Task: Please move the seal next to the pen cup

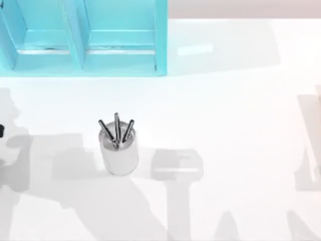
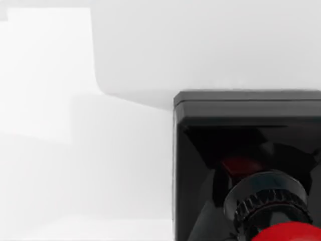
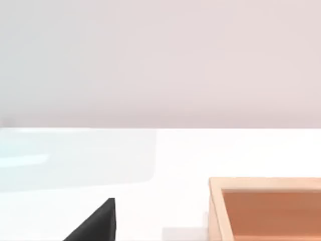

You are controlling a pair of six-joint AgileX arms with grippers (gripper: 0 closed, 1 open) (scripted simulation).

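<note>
The pen cup (image 1: 119,153), a shiny silver cylinder with three dark pens sticking out, stands upright left of the table's middle in the top view. The seal (image 2: 241,135) sits very close in the left wrist view: a black square block with a ribbed black collar and a round red knob (image 2: 288,233), resting on the white table. A black wedge of my right gripper (image 3: 98,223) reaches into the right wrist view above the table. Grey arm shadows fall on the table beside the cup.
A turquoise shelf unit (image 1: 83,37) runs along the back left of the table. A small dark shape (image 1: 1,131) sits at the top view's left edge. An orange wooden box (image 3: 266,206) stands in the right wrist view.
</note>
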